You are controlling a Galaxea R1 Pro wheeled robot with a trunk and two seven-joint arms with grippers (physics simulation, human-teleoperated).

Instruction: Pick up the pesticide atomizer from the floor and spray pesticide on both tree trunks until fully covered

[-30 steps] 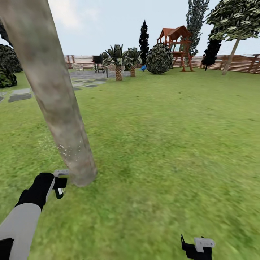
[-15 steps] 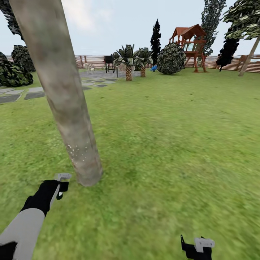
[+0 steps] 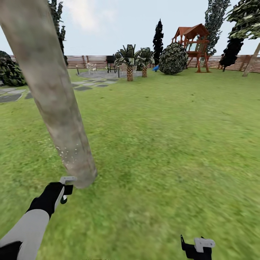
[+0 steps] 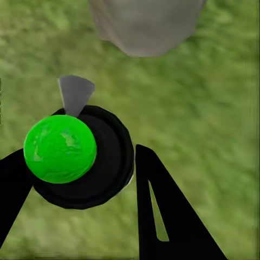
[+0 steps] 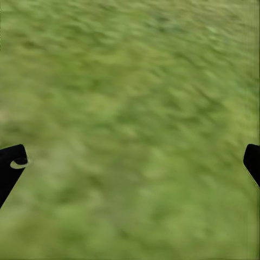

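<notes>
Head view: my left gripper (image 3: 64, 187) clamps the pesticide atomizer (image 3: 67, 183), nozzle just beside the tree trunk (image 3: 54, 97) base, where white flecks sit low. Aiming only there risks leaving bark above bare. Right of the trunk, my right gripper (image 3: 196, 247) hangs wide, empty.

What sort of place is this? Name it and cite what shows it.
A back garden, most likely: a wide green lawn, a slatted wooden fence along the far edge, and a wooden play tower among trees.

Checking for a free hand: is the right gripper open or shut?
Open. In the right wrist view the right gripper's black fingertips sit far apart at opposite edges, with bare grass between them.
</notes>
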